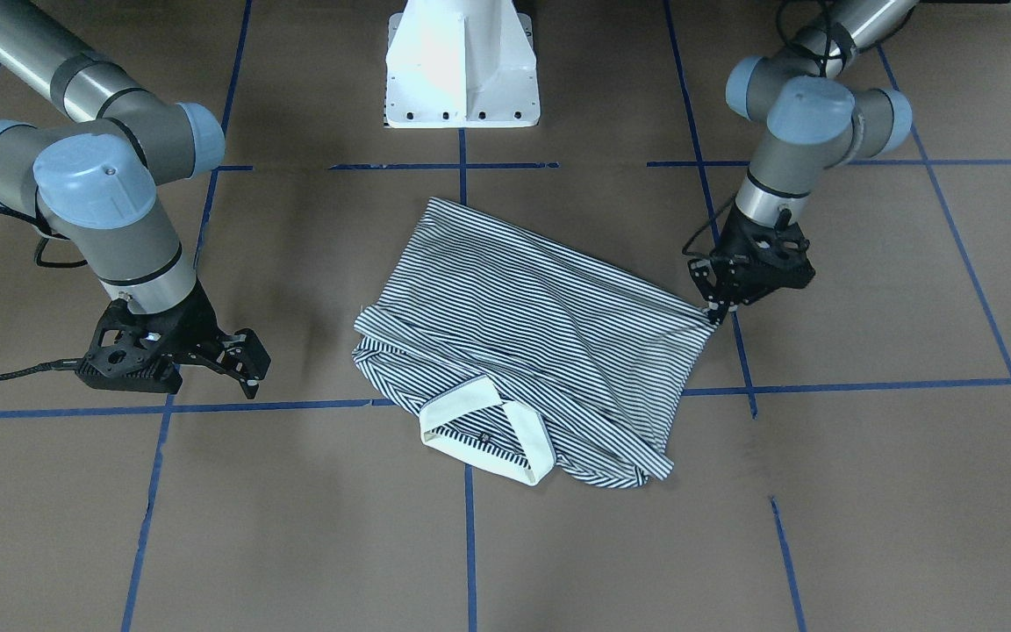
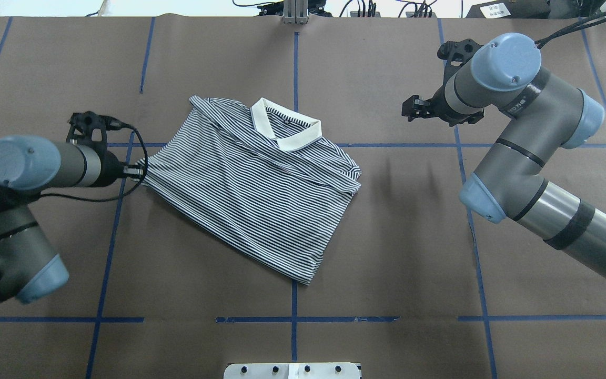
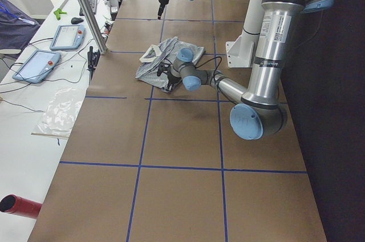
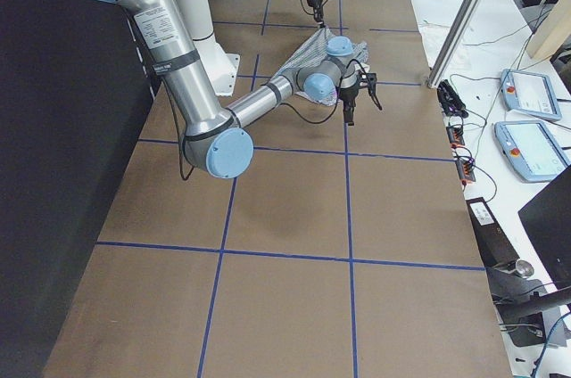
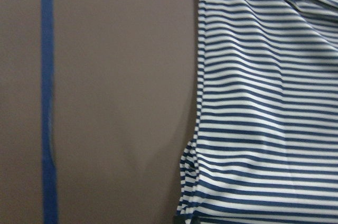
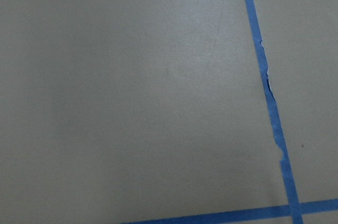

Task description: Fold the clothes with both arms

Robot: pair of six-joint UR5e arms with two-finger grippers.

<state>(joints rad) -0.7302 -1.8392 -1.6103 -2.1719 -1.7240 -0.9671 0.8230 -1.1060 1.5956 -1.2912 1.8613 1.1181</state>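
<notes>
My left gripper pinches one corner of the polo shirt at the middle of the table, my right gripper hangs open and empty, and the cloth looks light and limp, best taken by corners.

A navy-and-white striped polo shirt lies flat in the middle of the brown surface, turned a little oblique. Its sides are folded in, so it is almost a rectangle. Its plain cream collar lies on the side away from the robot. The grey-silver left arm reaches down to one hem corner, fingers closed together on it. The grey-silver right arm hangs well apart from the shirt, fingers spread.
</notes>
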